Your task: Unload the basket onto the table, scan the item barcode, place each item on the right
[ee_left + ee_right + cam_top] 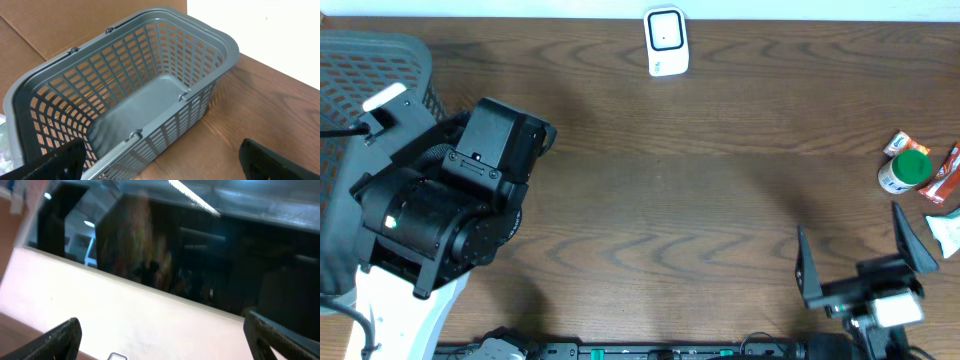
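The white barcode scanner [667,41] stands at the table's far edge, and its top edge [117,356] just shows low in the right wrist view. Items lie at the right edge: a white bottle with a green cap [904,169], red packets [946,172] and a white packet [948,232]. My right gripper [865,250] is open near the front right, left of the items, holding nothing; its camera looks up at a wall and window, the right gripper [161,330] empty. My left gripper [160,150] is open and empty beside the basket.
A grey mesh basket [220,40] with nothing in it stands at the far left of the table [360,60], under the bulky left arm [450,200]. Brown wooden tabletop [670,200] lies between the arms.
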{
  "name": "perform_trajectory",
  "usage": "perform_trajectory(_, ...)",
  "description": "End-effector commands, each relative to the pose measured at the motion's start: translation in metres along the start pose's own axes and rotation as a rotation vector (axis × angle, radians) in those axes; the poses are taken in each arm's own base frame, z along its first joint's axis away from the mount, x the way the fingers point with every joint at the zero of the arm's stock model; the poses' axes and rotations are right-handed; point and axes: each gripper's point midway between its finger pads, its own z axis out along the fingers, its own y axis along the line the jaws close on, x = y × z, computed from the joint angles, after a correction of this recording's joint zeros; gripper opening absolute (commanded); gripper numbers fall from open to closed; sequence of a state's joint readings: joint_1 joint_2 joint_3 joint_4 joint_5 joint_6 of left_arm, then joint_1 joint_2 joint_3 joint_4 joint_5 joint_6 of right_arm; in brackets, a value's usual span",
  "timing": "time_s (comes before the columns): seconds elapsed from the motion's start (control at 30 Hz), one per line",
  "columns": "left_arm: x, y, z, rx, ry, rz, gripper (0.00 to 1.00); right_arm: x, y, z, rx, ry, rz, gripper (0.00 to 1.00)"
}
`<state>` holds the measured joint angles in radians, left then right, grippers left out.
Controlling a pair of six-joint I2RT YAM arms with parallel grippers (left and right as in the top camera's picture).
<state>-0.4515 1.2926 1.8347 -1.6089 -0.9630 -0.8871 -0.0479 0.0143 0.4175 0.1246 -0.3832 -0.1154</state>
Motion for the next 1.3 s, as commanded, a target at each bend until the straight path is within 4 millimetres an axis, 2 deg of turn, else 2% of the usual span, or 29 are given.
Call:
perform_trajectory(0.0,0.000,0.006,0.000,-0.019,0.004,0.010,0.98,0.032,-0.005,0.000,0.049,0.057,0.035,0.99)
perform_trajectory(0.03,0.000,0.006,0.000,-0.019,0.004,0.010,0.98,0.055,-0.005,-0.001,0.060,0.103,0.050,0.99)
perform_trajectory(0.07,0.000,0.006,0.000,-0.019,0.004,0.009,0.98,0.066,-0.005,-0.002,0.068,0.125,0.057,0.99)
perform_trajectory(0.1,0.000,0.006,0.000,-0.019,0.004,0.010,0.98,0.090,-0.003,-0.004,0.069,0.173,0.072,0.99)
perform_trajectory(0.3,0.000,0.006,0.000,-0.019,0.004,0.010,0.98,0.147,-0.001,-0.014,0.106,0.290,0.104,0.99)
perform_trajectory(0.4,0.000,0.006,0.000,-0.019,0.004,0.010,0.98,0.166,-0.001,-0.019,0.128,0.330,0.118,0.99)
perform_trajectory(0.57,0.000,0.006,0.000,-0.019,0.004,0.010,0.98,0.188,-0.004,-0.027,0.181,0.383,0.196,0.99)
perform_trajectory(0.73,0.000,0.006,0.000,-0.019,0.004,0.010,0.98,0.208,0.002,-0.034,0.175,0.441,0.211,0.99)
perform_trajectory(0.9,0.000,0.006,0.000,-0.019,0.004,0.010,0.98,0.239,0.012,-0.051,0.167,0.582,0.262,0.99)
perform_trajectory(1.27,0.000,0.006,0.000,-0.019,0.004,0.010,0.98,0.238,0.012,-0.051,0.179,0.579,0.302,0.99)
